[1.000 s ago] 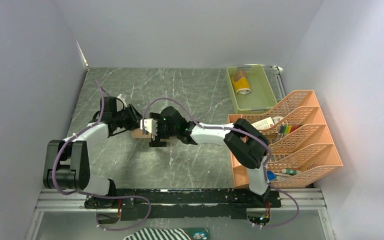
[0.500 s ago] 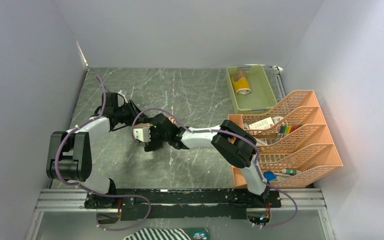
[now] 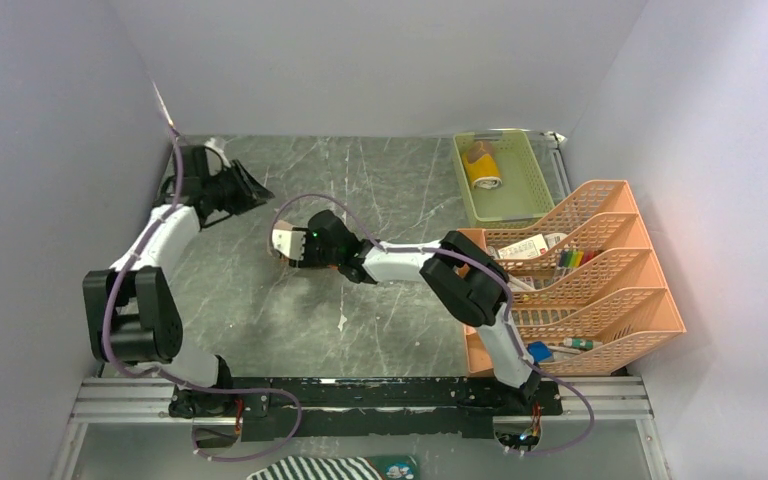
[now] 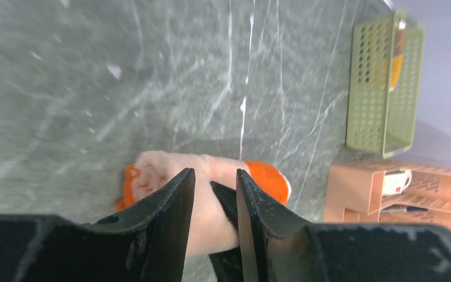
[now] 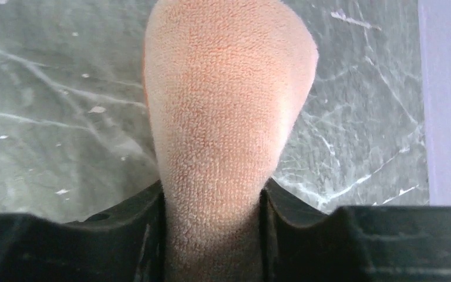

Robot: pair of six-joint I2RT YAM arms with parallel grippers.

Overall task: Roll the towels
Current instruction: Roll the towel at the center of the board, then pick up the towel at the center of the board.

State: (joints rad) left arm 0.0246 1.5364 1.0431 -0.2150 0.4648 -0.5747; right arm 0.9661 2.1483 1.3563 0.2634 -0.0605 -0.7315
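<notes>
Towel, seemingly rolled, inside right claw

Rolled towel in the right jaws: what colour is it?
Rolled towel: orange ends, cream middle; clearest in left wrist view.

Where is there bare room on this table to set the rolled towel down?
Bare marble lies far-centre, between the left pincer and the green basket, and near-centre, ahead of the mounting rail. Crowded: the right edge, with the orange file rack, and mid-left, where the right pincer grips the orange towel.
</notes>
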